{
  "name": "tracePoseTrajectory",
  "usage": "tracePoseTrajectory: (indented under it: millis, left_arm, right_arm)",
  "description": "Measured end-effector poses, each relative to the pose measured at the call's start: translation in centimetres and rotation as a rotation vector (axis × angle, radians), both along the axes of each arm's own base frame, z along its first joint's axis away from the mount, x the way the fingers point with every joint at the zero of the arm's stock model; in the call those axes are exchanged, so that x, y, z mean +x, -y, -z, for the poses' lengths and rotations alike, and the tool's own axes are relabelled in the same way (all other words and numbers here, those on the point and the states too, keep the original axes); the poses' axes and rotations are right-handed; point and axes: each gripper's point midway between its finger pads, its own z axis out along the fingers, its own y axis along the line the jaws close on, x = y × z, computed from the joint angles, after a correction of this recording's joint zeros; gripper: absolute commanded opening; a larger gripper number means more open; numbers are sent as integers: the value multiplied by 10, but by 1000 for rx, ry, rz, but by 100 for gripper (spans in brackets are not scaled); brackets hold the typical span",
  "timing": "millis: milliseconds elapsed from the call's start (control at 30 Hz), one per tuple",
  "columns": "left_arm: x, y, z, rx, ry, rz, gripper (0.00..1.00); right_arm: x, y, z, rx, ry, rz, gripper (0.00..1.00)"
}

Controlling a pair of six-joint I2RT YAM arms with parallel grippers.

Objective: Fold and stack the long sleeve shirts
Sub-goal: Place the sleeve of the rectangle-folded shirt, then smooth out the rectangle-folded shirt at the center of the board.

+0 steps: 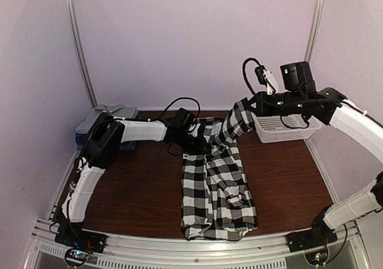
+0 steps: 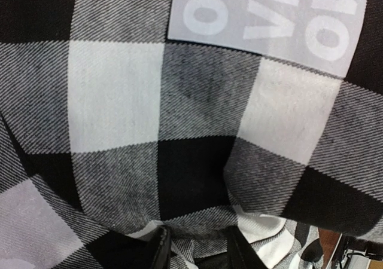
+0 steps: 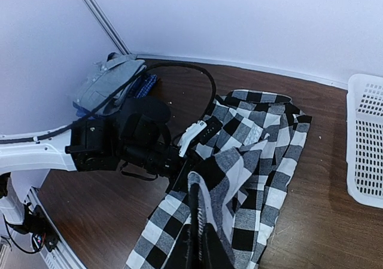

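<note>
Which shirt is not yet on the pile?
The black-and-white plaid shirt, spread in the middle; the grey shirt and blue shirt beneath it lie stacked in the far-left corner.

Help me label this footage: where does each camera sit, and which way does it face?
Top external: above, behind the robot, looking down; both arms show.
Left wrist: close against the black-and-white plaid cloth shirt; its fingertips show.
Right wrist: raised, looking down; its hand pinches the shirt, left arm beyond.
Shared: all show the shirt.
</note>
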Motion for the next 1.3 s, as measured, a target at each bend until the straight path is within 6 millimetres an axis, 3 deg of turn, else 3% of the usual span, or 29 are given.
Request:
tracePoseTrajectory:
  millis: [133, 233, 400, 567, 633, 700, 800, 933, 1133, 1300]
  left_arm:
    - [1, 1, 1, -8, -1, -3, 34]
    - [1, 2, 1, -11, -1, -5, 34]
    - [2, 2, 1, -11, -1, -6, 34]
    - [1, 2, 1, -11, -1, -6, 34]
    - [2, 2, 1, -11, 0, -6, 34]
    - [2, 2, 0, -12, 1, -6, 34]
    - [2, 2, 0, -12, 1, -5, 34]
    - [2, 2, 0, -13, 2, -2, 34]
    - [2, 2, 0, -12, 5, 1, 34]
    - [2, 2, 0, -12, 6, 3, 34]
  right_arm:
    - [1, -2, -30, 38, 52, -3, 8]
    - [1, -3, -41, 58, 69, -8, 8]
    - [0, -7, -43, 79, 56, -18, 9]
    - [5, -7, -33, 59, 44, -5, 26]
    - [8, -3, -15, 28, 29, 21, 32]
    - [7, 4, 17, -9, -8, 52, 37]
    - [-9, 26, 91, -95, -127, 107, 41]
    - [-35, 61, 161, -168, -249, 192, 41]
    - [-50, 101, 215, -195, -326, 314, 42]
    - [-48, 119, 239, -188, -349, 378, 46]
